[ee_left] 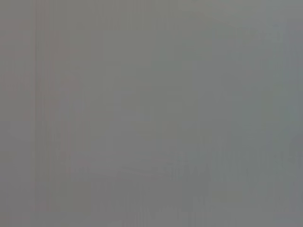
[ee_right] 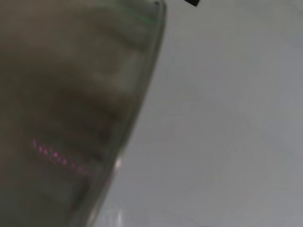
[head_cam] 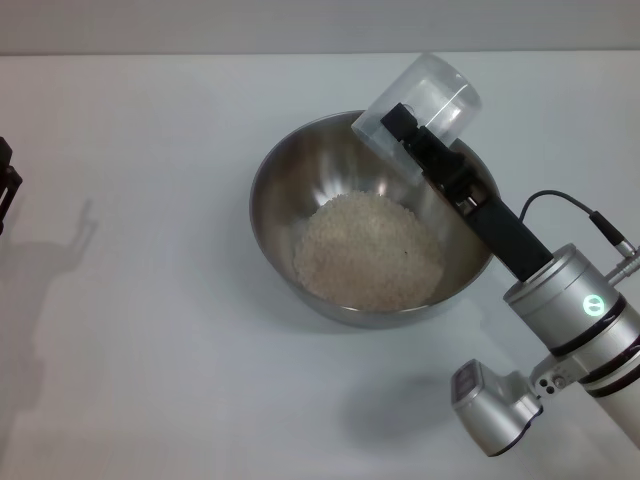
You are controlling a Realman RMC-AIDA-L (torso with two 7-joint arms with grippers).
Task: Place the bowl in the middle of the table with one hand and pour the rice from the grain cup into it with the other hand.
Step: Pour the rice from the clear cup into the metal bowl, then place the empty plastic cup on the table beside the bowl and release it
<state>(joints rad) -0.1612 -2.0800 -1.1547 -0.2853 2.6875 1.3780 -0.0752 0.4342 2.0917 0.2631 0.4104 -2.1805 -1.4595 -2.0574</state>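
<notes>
The steel bowl (head_cam: 300, 170) stands near the middle of the white table (head_cam: 150, 300), holding a pale heap of rice (head_cam: 368, 250). Above the bowl's far right rim my right gripper (head_cam: 405, 130) is shut on the translucent grain cup (head_cam: 430, 100), which is tipped over with its mouth down toward the bowl and looks empty. In the right wrist view the bowl's grey wall (ee_right: 61, 109) fills one side, beside bare table (ee_right: 227, 118). My left gripper (head_cam: 6, 185) is parked at the table's left edge, mostly out of frame. The left wrist view shows only a blank grey.
The right arm's silver wrist and forearm (head_cam: 570, 340) reach in from the lower right over the table. Shadows of the left arm fall on the left part of the table (head_cam: 50, 260).
</notes>
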